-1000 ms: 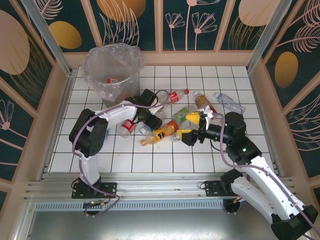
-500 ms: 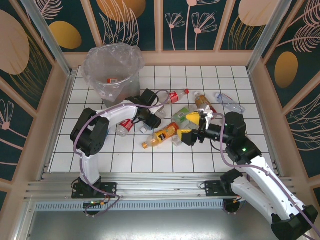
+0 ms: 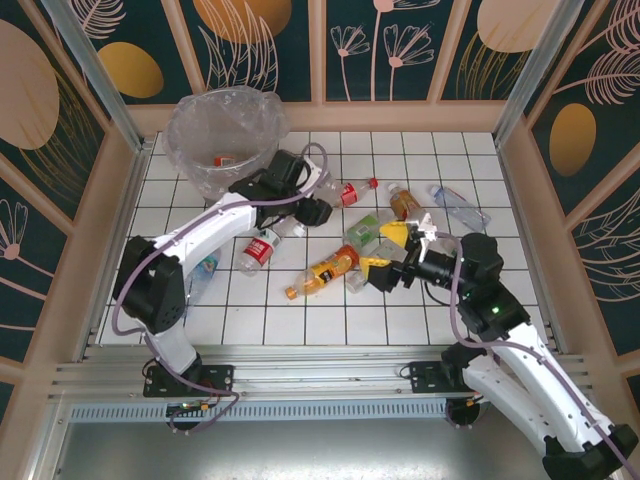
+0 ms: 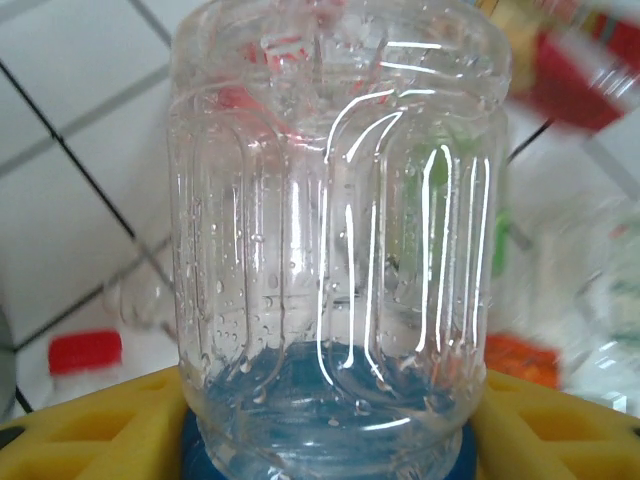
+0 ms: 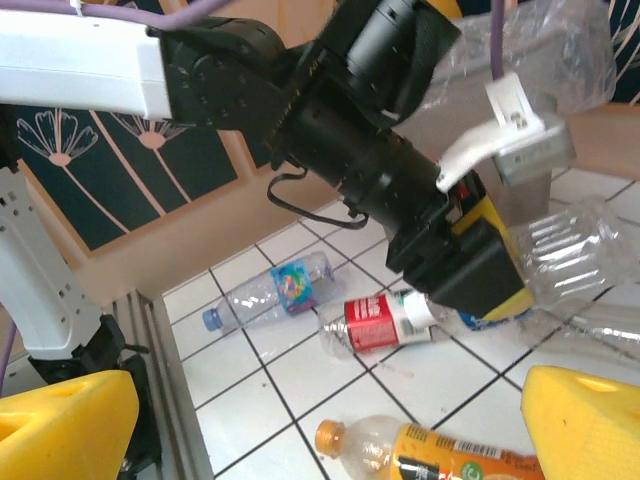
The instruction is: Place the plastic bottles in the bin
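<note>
One white-tile table (image 3: 400,310), floral-panel walls (image 3: 400,50); L pincer (image 3: 312,209) tight on clear bottle (image 4: 330,230), R pincer (image 3: 387,254) wide open, empty.

Clear bottle (image 5: 565,255), gripped by left fingers (image 5: 478,262)

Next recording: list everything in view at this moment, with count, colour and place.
bin: one, grey, clear liner, far-left corner
bottle in the bin: one seen, red label, near the bottom
held bottle: one, clear, in the left end effector beside the bin
red-labelled bottle: one, left of centre
red-capped bottle: one, centre back
orange bottle: one, centre
blue-labelled bottle: one, clear, by the left arm
green-labelled bottle: one, by the right end effector
brownish bottle: one, centre back
blue-capped bottle: one, clear, far right
table: one, white tiles
left end effector: shut on the held bottle
right end effector: open, yellow fingers, mid-table
</note>
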Motion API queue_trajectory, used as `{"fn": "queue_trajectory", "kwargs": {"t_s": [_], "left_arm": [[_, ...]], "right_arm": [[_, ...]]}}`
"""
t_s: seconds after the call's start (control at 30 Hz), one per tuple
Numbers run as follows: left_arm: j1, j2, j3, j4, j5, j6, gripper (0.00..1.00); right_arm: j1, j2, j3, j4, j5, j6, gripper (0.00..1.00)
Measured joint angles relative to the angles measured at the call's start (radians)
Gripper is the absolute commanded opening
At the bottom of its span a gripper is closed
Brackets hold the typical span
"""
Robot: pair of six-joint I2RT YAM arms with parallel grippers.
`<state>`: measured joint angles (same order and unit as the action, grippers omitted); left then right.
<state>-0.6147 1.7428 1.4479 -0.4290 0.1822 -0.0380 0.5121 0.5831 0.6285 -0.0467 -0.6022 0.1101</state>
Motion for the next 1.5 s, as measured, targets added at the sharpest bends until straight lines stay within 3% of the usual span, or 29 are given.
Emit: {"fn": "queue_trajectory", "kwargs": {"t_s": [0.3, 0.57, 1.1, 1.3, 1.5], "left_arm": [[0.0, -0.078, 0.139, 0.061, 0.038, -0.091, 0.59], [0.025, -0.097, 0.257, 0.082, -0.012, -0.122, 0.58], [0.346, -0.108, 0.344, 0.049, -0.101, -0.119, 0.59], [0.417, -0.058, 0.421, 0.002, -0.106, -0.094, 0.59], [0.424, 0.039, 0.449, -0.065, -0.099, -0.058, 0.59]], "right_arm": [[0.0, -0.086, -0.023, 0.051, 0.04, 0.0, 0.99], [0.0, -0.099, -0.024, 0.066, 0.061, 0.0, 0.99], [0.0, -0.101, -0.031, 0.066, 0.064, 0.0, 0.99], [0.0, -0.101, -0.031, 0.066, 0.064, 0.0, 0.99], [0.0, -0.101, -0.031, 0.066, 0.064, 0.0, 0.99]]}}
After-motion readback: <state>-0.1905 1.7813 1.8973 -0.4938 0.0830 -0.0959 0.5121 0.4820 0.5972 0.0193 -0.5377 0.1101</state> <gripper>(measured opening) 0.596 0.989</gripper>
